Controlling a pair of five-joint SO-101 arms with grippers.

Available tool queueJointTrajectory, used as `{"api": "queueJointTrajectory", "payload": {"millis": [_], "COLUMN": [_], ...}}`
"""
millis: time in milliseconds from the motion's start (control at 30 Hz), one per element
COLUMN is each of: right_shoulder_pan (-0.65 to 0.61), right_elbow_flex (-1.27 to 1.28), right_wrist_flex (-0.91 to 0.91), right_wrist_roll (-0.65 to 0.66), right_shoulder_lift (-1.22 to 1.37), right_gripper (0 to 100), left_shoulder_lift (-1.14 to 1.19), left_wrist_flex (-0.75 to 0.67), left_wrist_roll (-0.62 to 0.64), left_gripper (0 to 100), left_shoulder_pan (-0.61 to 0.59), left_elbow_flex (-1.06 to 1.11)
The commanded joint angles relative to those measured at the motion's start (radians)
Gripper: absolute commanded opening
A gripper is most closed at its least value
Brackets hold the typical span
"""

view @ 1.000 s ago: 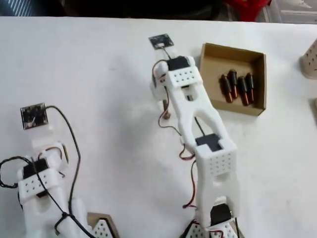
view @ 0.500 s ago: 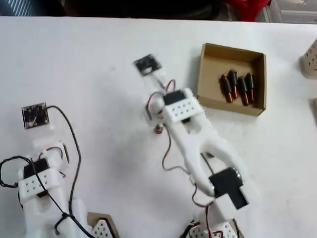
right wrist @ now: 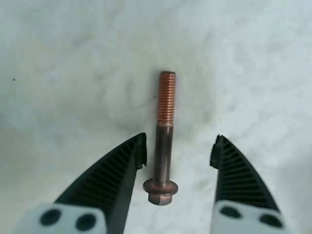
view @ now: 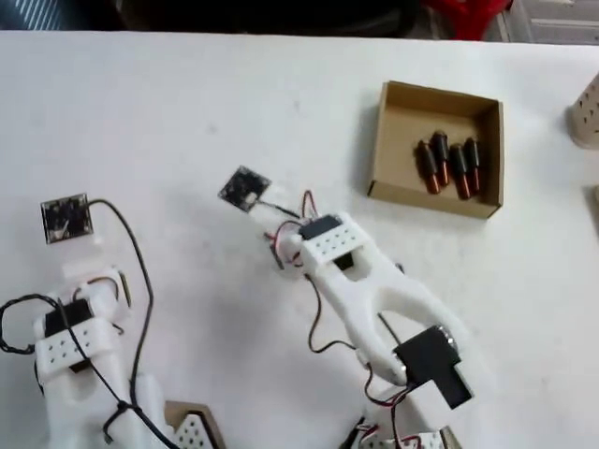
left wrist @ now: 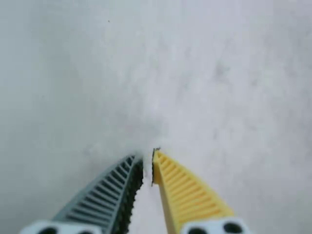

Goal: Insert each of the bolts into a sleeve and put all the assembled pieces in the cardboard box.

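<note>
Swung back from the box (view: 432, 199) just now, right jaws wide open astride a bare bolt (right wrist: 164, 141) on the bench (view: 140, 112), nothing gripped yet (left jaws closed, empty), so probably the next pickup.

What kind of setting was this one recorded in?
Probably a robotics test bench: a white table, a cardboard box holding four assembled pieces, and one loose bolt lying at the open right end effector.

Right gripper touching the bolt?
Apart. Right wrist view: bolt lies inside the open right gripper, bare table on both sides.
</note>
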Motion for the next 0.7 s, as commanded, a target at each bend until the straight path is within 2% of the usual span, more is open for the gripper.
{"api": "queueJointTrajectory", "payload": {"millis": [0,200,300,400,467,533,667], "right_shoulder_pan": [-0.008,-0.008,0.001,0.004,0.004,-0.002,-0.004], "right_elbow_flex": [-0.009,-0.038,-0.026,-0.005,0.026,0.058,0.129], "right_wrist_flex": [0.001,0.131,0.147,0.148,0.148,0.148,0.14], "right_wrist_roll": [0.043,0.008,-0.141,-0.315,-0.427,-0.508,-0.585], "right_shoulder_lift": [-0.051,-0.166,-0.242,-0.289,-0.311,-0.318,-0.311], "right_gripper": [21.9,21.9,17.7,1.3,4.0,2.6,1.7], "left_shoulder_lift": [-0.024,-0.024,-0.024,-0.024,-0.024,-0.024,-0.024], "left_wrist_flex": [-0.017,-0.017,-0.017,-0.017,-0.018,-0.018,-0.018], "left_wrist_roll": [-0.011,-0.011,-0.011,-0.011,-0.011,-0.011,-0.011], "left_gripper": [7,7,7,7,7,7,7], "left_shoulder_pan": [0.015,0.015,0.015,0.015,0.015,0.015,0.015], "left_elbow_flex": [-0.002,-0.002,-0.002,-0.002,-0.002,-0.002,-0.002]}}
